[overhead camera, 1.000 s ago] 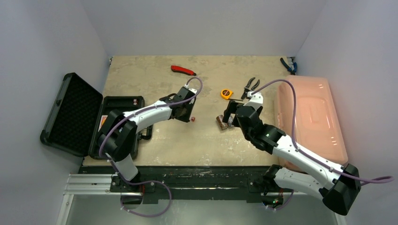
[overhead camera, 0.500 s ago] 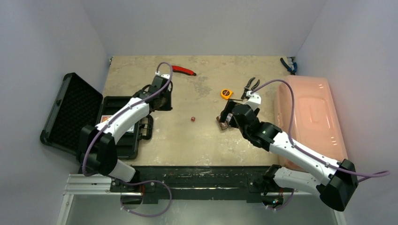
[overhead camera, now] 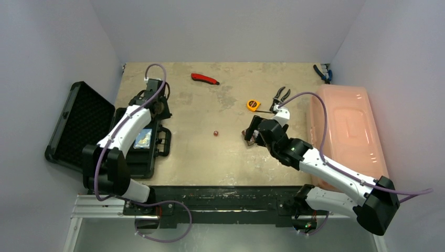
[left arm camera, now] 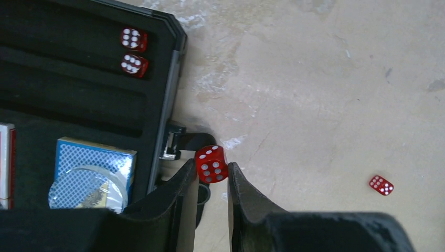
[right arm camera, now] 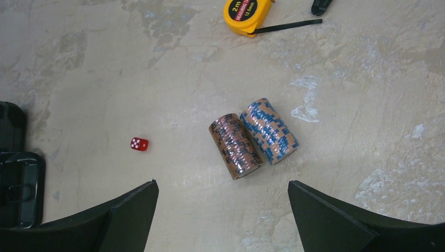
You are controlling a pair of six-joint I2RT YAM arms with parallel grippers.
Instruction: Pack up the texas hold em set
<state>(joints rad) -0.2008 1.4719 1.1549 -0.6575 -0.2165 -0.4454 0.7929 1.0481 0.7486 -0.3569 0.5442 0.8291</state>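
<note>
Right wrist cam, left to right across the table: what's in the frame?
case → die → brown chip roll → blue chip roll. Tape measure left out: it lies farther back, spanning both rolls.

One pinching, one spread wide.
The left gripper point(left arm camera: 212, 176), upper left in the top view, nips a red die point(left arm camera: 211, 164); the right gripper point(right arm camera: 221, 186), centre-right, gapes.
</note>
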